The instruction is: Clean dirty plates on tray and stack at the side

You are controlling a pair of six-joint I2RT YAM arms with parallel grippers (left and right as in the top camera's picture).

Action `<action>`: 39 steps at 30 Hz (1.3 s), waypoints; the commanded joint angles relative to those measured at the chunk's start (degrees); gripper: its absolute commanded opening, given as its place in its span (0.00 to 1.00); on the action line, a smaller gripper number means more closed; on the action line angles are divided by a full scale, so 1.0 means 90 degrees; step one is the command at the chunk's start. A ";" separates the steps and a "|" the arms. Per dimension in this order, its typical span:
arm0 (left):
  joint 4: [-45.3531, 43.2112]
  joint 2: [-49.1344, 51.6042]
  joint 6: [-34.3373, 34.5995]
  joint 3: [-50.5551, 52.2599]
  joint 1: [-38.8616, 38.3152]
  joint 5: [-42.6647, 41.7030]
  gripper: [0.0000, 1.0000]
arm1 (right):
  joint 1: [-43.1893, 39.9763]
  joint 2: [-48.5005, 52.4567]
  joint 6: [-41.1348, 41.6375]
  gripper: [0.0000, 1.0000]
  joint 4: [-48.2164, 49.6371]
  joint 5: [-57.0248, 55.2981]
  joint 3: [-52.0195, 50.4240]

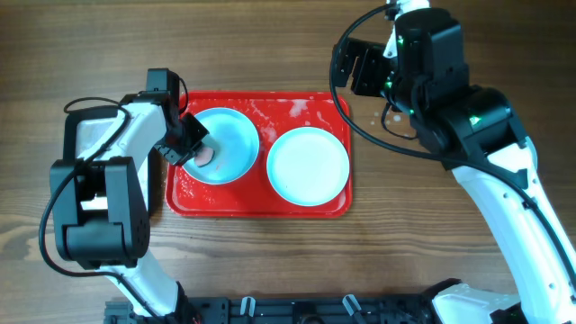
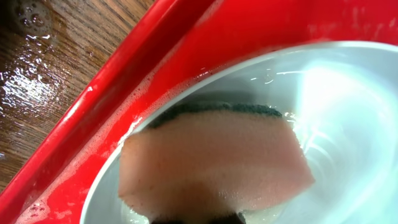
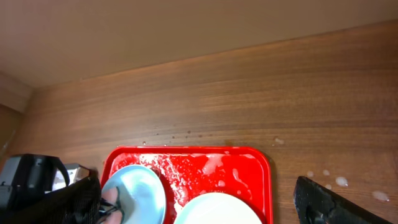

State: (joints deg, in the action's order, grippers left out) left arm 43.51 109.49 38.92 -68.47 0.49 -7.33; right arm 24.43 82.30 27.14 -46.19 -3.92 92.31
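Observation:
The red tray (image 1: 258, 205) lies mid-table, streaked with white foam. Two pale turquoise plates are on it: the left plate (image 1: 229, 139) and the right plate (image 1: 308, 165), which lies flat. My left gripper (image 1: 192, 148) is shut on a pink sponge (image 2: 211, 165) with a dark scouring side, pressed onto the left plate's (image 2: 348, 118) inner face near its left rim. My right gripper (image 1: 362, 70) hangs high above the tray's back right corner, open and empty. The right wrist view shows the tray (image 3: 205, 165) and both plates below. A third plate is partly in view behind my right arm.
A silver metal tray (image 1: 88, 135) sits left of the red tray, mostly under my left arm. Foam spots and water drops lie on the wooden table (image 1: 387, 117) right of the tray. Wet wood shows beside the tray's edge (image 2: 37, 68).

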 commanded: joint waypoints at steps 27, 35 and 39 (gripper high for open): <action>-0.1173 0.0418 -0.0274 0.0321 0.0095 0.0459 0.04 | -0.0010 0.0192 -0.0007 1.00 -0.0022 -0.0087 0.0063; -0.1146 0.0418 -0.0296 0.0321 0.0095 0.0459 0.04 | -0.0010 0.0192 -0.0007 1.00 -0.0022 -0.0087 0.0063; -0.1127 0.0418 -0.0299 0.0321 0.0095 0.0459 0.04 | -0.0010 0.0192 -0.0007 1.00 -0.0019 -0.0087 0.0063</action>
State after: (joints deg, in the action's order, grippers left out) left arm 34.00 109.54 37.17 -67.46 0.78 -7.07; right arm 24.43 83.37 27.14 -46.30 -3.95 92.31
